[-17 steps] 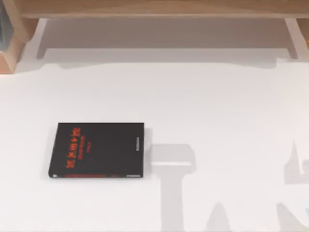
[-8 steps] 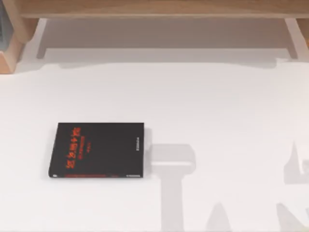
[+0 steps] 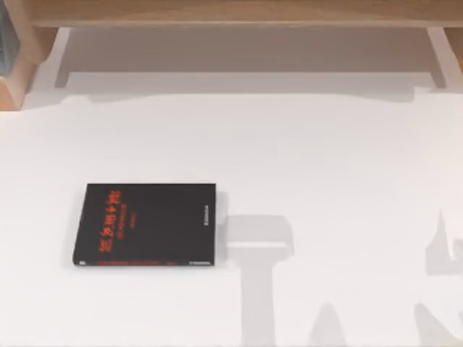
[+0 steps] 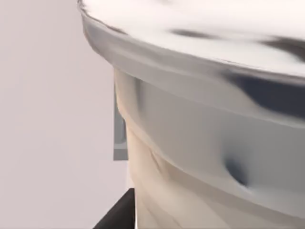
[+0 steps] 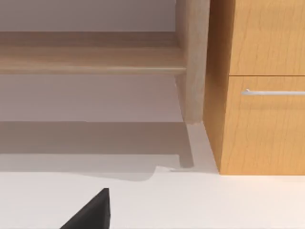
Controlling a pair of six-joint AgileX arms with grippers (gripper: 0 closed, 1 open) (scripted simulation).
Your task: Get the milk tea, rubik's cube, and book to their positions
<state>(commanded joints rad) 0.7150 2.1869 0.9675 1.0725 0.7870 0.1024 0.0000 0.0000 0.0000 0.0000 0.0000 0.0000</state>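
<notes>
I'm seeing the milk tea (image 4: 209,133) looming right against my left wrist camera, jaw state I cannot tell.

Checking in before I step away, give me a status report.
Left wrist view: milk tea cup right up close, grip unclear. Right wrist view: wooden cabinet and shelf ahead. Black book flat on the table, top view's left.
</notes>
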